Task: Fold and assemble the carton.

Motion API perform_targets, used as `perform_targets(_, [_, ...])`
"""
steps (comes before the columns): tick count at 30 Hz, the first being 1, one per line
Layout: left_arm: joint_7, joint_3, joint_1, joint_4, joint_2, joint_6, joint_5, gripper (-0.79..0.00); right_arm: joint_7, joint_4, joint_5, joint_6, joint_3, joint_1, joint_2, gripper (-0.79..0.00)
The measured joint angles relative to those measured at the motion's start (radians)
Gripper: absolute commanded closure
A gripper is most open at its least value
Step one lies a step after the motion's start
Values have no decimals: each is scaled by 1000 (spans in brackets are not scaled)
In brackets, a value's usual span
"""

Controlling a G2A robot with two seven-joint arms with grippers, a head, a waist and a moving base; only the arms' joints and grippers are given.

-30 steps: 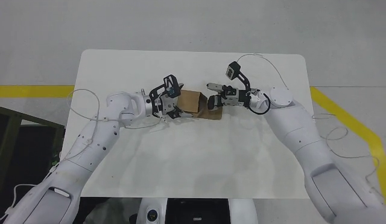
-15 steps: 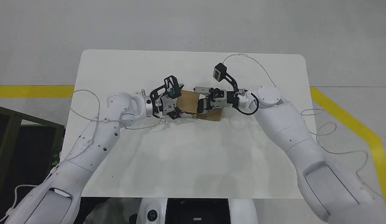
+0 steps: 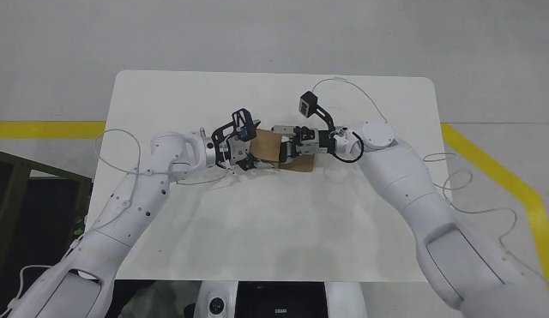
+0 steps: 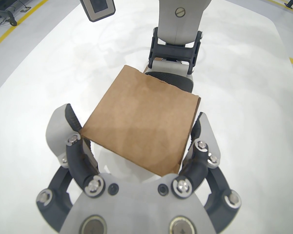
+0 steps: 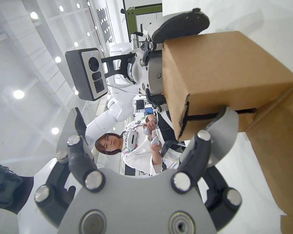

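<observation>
White table (image 3: 171,104) bears both arms near its middle. From the left, the left end effector (image 4: 134,117) is open around the brown cardboard carton (image 3: 273,146), one finger by each side wall. At the carton's right end the right end effector (image 5: 150,122) is spread apart: one finger (image 5: 223,122) sits in the gap beside a loose flap (image 5: 278,152), the other touches nothing.

The right pincer (image 3: 290,142) moves in along the counter (image 3: 283,232) from the carton's (image 3: 268,145) outer end and now overlaps that end, 1 finger (image 5: 222,122) at the slit beneath the box's side. Its wrist and forearm swing nearer the left pincer (image 3: 243,147), narrowing the gap between them.
</observation>
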Motion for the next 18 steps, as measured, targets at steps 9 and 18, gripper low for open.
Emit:
perform_targets(9, [-5,-3,3,3,-4,12,-5,-785,65,22,-19,-7,42,8,18,-785])
perform_targets(18, [-2,-13,11,2,-5,13,-18,-785,91,-46,-108,5,138,-44,92,-785])
